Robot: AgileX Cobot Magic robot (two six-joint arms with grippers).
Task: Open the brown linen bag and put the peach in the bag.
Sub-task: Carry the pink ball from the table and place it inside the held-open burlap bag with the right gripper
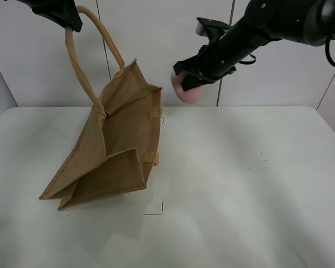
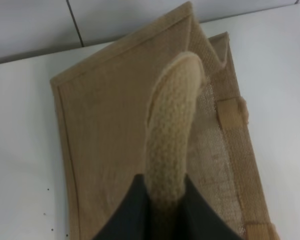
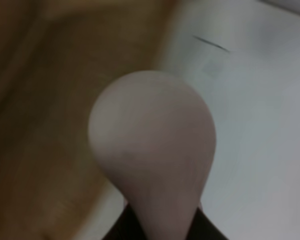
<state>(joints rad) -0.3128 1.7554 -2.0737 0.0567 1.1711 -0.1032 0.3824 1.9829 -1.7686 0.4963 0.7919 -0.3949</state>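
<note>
The right hand is clamped on the peach, which is held in the air just beside the upper corner of the brown linen bag and well above the counter. The fruit is judged light, smooth and easily bruised, so a gentle grip across its widest part is advised. The left hand is closed on one beige handle, from which the bag is hung tilted, its base on the counter; the jute is judged light and floppy, its mouth wide open.
</note>
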